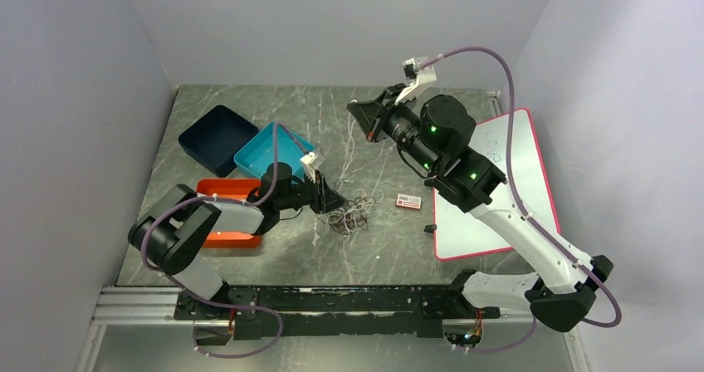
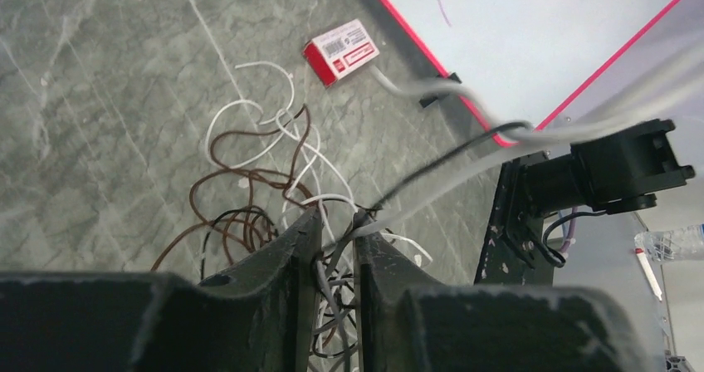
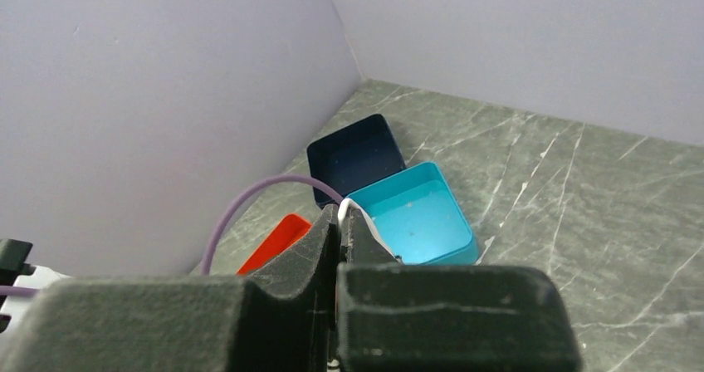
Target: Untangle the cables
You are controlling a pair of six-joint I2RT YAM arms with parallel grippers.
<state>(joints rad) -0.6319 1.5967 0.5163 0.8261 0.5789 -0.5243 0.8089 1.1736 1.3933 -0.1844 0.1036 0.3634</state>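
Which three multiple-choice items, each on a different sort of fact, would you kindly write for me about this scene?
1. Where does the tangle of thin white, brown and black cables lie?
A. On a wooden shelf
B. On the grey marbled tabletop, at the left end effector's tips
C. Inside a cardboard box

2. How many open plastic trays are there?
A. One
B. Two
C. Three

3. What state is the right end effector in?
A. Shut, raised above the tabletop
B. Wide open, resting on the tabletop
C. Hidden from every camera

Answers:
1 B: the left wrist view shows strands between those tips, on the tabletop.
2 C: there are a dark blue tray, a teal tray and an orange tray.
3 A: its wrist view shows the jaws together, looking down on the trays.
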